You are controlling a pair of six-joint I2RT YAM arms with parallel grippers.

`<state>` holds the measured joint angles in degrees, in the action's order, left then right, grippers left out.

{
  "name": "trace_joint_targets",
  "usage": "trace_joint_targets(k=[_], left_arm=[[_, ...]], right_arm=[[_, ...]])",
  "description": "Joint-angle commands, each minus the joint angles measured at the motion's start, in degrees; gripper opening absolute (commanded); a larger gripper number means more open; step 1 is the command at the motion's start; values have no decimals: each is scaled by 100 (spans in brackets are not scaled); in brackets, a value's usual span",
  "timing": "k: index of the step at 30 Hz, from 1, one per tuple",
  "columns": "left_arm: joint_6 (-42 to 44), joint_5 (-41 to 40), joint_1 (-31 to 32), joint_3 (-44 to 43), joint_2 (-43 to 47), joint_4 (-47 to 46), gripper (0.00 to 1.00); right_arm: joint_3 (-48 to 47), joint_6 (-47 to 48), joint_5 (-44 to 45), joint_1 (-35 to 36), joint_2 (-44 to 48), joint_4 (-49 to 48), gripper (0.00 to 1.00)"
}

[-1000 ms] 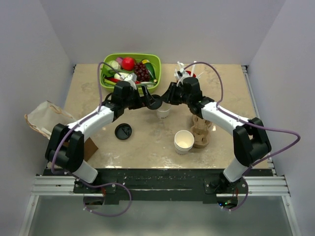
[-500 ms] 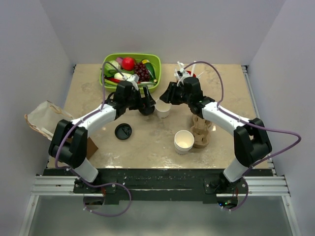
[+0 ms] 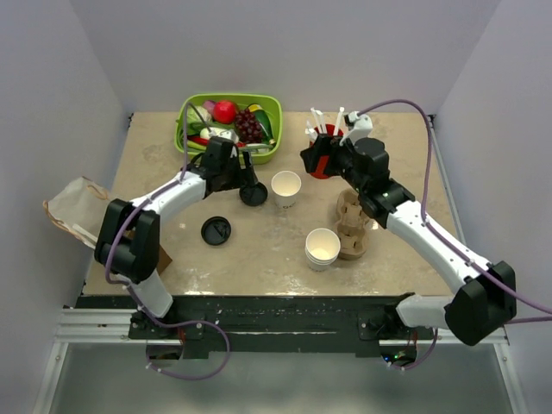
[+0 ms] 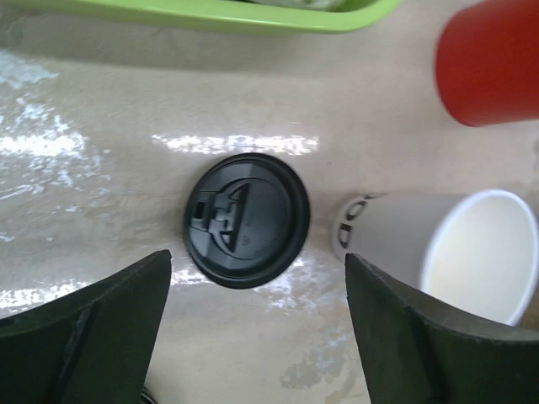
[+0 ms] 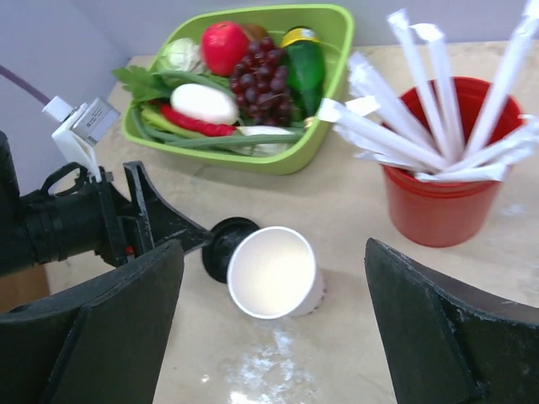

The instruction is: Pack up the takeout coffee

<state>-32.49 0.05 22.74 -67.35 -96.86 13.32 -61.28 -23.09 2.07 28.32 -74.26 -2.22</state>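
**Coffee cup open at mid-table, its lid flat beside it, both end effectors open**

- The takeout coffee cup (image 3: 286,188) stands upright at the centre of the top view, on the table (image 3: 259,259). Its mouth is open.
- Its black lid (image 3: 254,194) lies flat on the table just left of the cup. The left wrist view shows a narrow gap between the two.
- The left end effector (image 3: 250,184) hangs over that lid, open. In the left wrist view its fingers (image 4: 93,328) stand wide to either side of the lid and touch neither lid nor cup.
- The right end effector (image 3: 312,160) is at upper centre-right, near the red cup of wrapped straws (image 3: 326,164). It is open and grips nothing.
- In the right wrist view the white cup sits low between the spread fingers, well clear of both.
- The cardboard carrier (image 3: 352,226) is at right of centre, apart from the coffee cup.
- A stack of white cups (image 3: 322,247) stands just beside the carrier's left edge.
- A second black lid (image 3: 216,230) lies at lower left of centre.
- A green basket of produce (image 3: 229,121) sits at the upper edge.
- A brown paper bag (image 3: 78,207) lies at far left.
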Motion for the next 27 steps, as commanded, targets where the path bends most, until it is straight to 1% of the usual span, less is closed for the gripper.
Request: trace_joint_targets(k=[1,4,6,8,9,10,12,13,15,16,20,21,22,23,24,25,26,27], left_arm=[[-223,-146,-270,-374,-535,338,81],[-231,-128,-270,-594,-869,399,74],[-240,-277,-270,-700,-1079,539,72],[-275,-549,-270,-876,-1247,689,66],[-258,-542,-270,-928,-1396,768,63],[-249,-533,-270,-1033,-1475,821,58],[-223,-393,-262,-1122,-1668,856,51],[-231,-375,-262,-1201,-1730,917,44],[-310,-383,-262,-1306,-1836,1084,34],[-311,-418,-262,-1376,-1845,1146,27],[-188,-752,-262,-1281,-1705,1260,17],[-170,-761,-262,-1263,-1661,1287,12],[-153,-761,-262,-1185,-1626,1296,0],[-152,-718,-262,-1158,-1591,1313,0],[-135,-683,-262,-1149,-1486,1383,0],[-126,-656,-262,-1122,-1407,1436,0],[-126,-638,-262,-1087,-1301,1462,0],[-126,-647,-262,-1052,-1013,1541,0]], right_arm=[[212,472,874,-54,315,335,91],[265,630,1094,-46,473,450,91],[283,657,1190,-45,517,520,91],[283,674,1261,-54,570,556,91],[292,674,1279,-46,570,556,91],[292,692,1296,-54,579,573,91],[283,709,1331,-54,605,591,91],[283,718,1332,-54,614,600,91],[283,762,1332,-54,632,582,91],[283,788,1305,-54,641,565,91],[318,894,1060,-54,772,442,91],[362,894,972,-54,807,407,90],[388,894,893,-54,851,354,90],[414,920,796,-46,886,249,90],[484,1208,247,-54,1000,66,90],[537,1498,-80,-54,1062,-67,90],[581,2031,-606,-54,1124,-329,90],[582,2263,-1072,-54,1176,-393,91]])
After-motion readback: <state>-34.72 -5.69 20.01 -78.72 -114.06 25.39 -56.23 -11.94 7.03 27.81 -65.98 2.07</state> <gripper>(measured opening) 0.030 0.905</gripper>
